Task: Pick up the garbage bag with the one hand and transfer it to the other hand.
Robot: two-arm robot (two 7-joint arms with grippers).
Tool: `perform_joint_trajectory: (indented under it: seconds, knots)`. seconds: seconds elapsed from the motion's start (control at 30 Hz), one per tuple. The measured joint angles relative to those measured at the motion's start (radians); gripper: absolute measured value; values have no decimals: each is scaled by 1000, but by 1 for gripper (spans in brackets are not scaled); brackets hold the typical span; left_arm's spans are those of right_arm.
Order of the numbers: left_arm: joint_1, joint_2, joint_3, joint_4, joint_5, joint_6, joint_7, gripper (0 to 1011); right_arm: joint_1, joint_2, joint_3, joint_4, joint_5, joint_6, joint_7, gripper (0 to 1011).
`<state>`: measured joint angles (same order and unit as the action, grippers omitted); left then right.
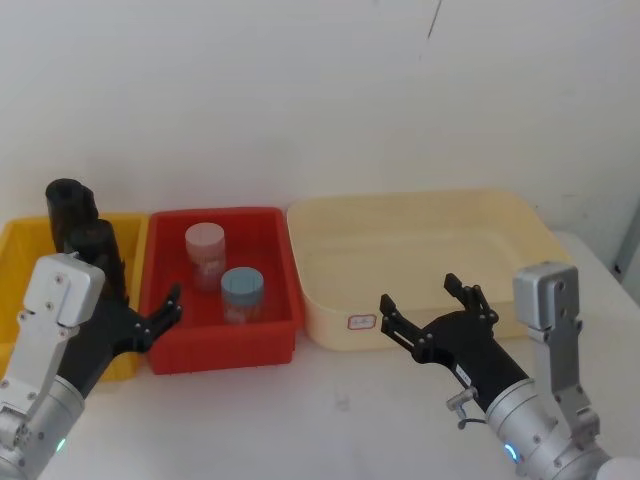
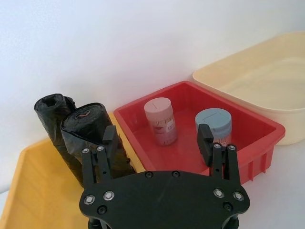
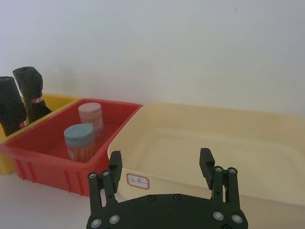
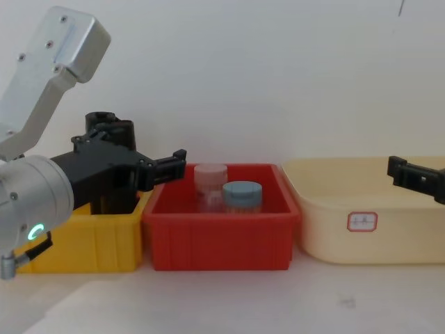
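The garbage bag [image 1: 68, 203] is the taller of two black crinkled rolls standing upright in the yellow bin [image 1: 22, 236]; it also shows in the wrist views [image 2: 49, 113] [image 3: 28, 88]. The second, shorter roll [image 2: 88, 131] stands just in front of it. My left gripper [image 1: 158, 318] hovers open over the edge between the yellow and red bins, a little short of the rolls, its fingers [image 2: 108, 138] holding nothing. In front of the cream bin my right gripper [image 1: 420, 295] hangs open and empty, also seen at the chest view's right edge [image 4: 407, 174].
A red bin [image 1: 225, 350] holds a pink-lidded jar [image 1: 205, 250] and a blue-lidded jar [image 1: 242, 290]. A large cream bin [image 1: 420, 210] with a small label sits to its right. White table lies in front of the bins, a wall behind.
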<state>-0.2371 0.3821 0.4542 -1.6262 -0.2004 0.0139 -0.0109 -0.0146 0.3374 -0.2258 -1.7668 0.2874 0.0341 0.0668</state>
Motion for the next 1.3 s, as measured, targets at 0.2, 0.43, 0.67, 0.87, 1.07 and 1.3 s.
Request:
perform_joint_trajectory:
  seconds: [0.2,0.43,0.67,0.87,1.07,1.3]
  knots:
    - [0,0,0,0,0,0,0,1001,0,0,0,0,0,0,0,1001]
    - [0,0,0,0,0,0,0,1001,0,0,0,0,0,0,0,1000]
    - [0,0,0,0,0,0,0,1001,0,0,0,0,0,0,0,1000]
    - [0,0,0,0,0,0,0,1001,0,0,0,0,0,0,0,1000]
    - [0,0,0,0,0,0,0,1001,0,0,0,0,0,0,0,1000]
    - [0,0,0,0,0,0,0,1001,0,0,0,0,0,0,0,1000]
